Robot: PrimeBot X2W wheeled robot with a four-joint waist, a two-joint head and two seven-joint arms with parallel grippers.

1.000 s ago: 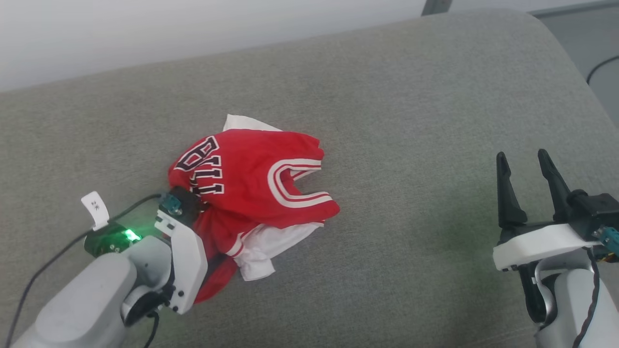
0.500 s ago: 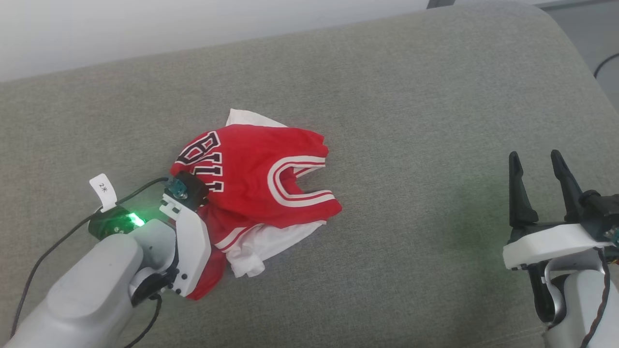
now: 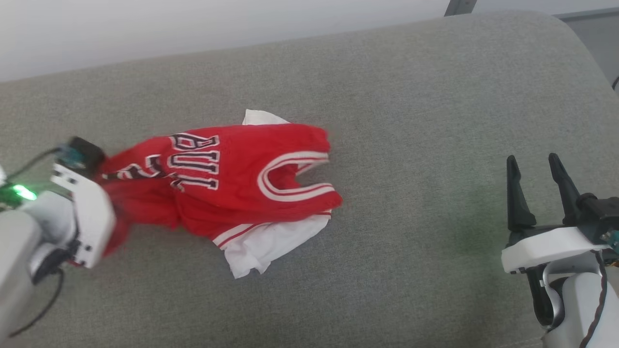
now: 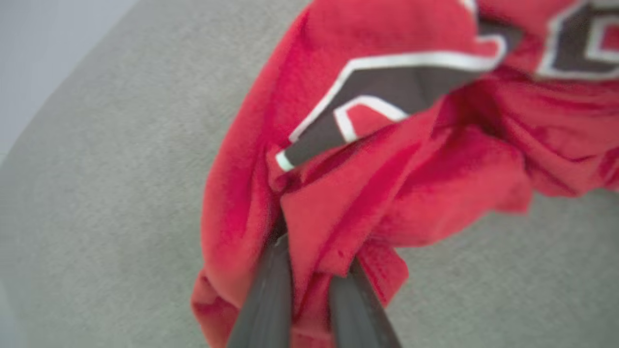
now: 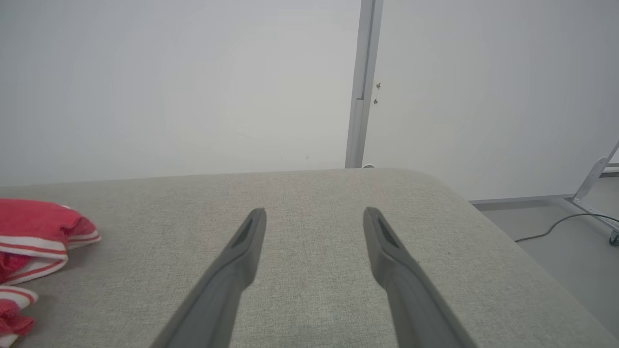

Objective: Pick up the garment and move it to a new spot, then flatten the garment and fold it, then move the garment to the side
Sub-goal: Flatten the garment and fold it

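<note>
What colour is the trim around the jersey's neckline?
On the jersey, the neckline trim is white-and-red striped; clearest in the head view.

Reads as a robotics lab or test bay, not a home. Backdrop is plain white partition panels (image 5: 193, 96) joined by a bare grey metal post (image 5: 360, 96) with small fixings beside it. Smooth grey floor (image 5: 532, 215) has a loose black cable (image 5: 537, 232) trailing across it. At the far right of the right wrist view, an angled metal stand leg (image 5: 592, 181) sits on a caster (image 5: 614, 238). The work surface is a tabletop (image 3: 435, 96) wrapped in grey fabric, with a rounded corner.
</note>
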